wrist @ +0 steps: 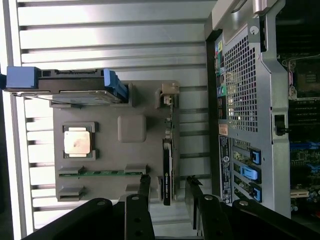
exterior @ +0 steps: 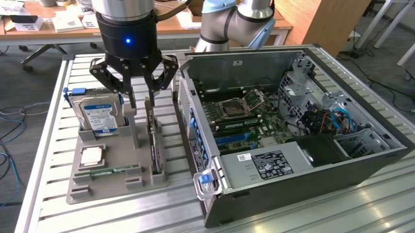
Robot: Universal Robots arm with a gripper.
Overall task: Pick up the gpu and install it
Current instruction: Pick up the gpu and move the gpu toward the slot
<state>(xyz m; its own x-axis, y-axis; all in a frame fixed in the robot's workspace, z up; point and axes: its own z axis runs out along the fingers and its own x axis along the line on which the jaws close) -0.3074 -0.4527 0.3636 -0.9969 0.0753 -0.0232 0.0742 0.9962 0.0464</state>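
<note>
I see a ribbed silver aluminium table [exterior: 97, 213], satin; a matt grey plastic holder tray [exterior: 107, 189]; a thin black gpu card [wrist: 167, 170], semi-gloss; a dull perforated grey sheet-metal computer case [wrist: 245, 80].

The arm [exterior: 123, 7] is a silver-grey tube with pale blue joint caps [exterior: 217, 6]. Above the gripper [exterior: 143, 99], a glossy black cylindrical housing [exterior: 126, 29] carries one blue indicator light [exterior: 128, 41]. The gripper linkages [exterior: 104, 73] are matte black with round pivot pins [wrist: 98, 202].
</note>
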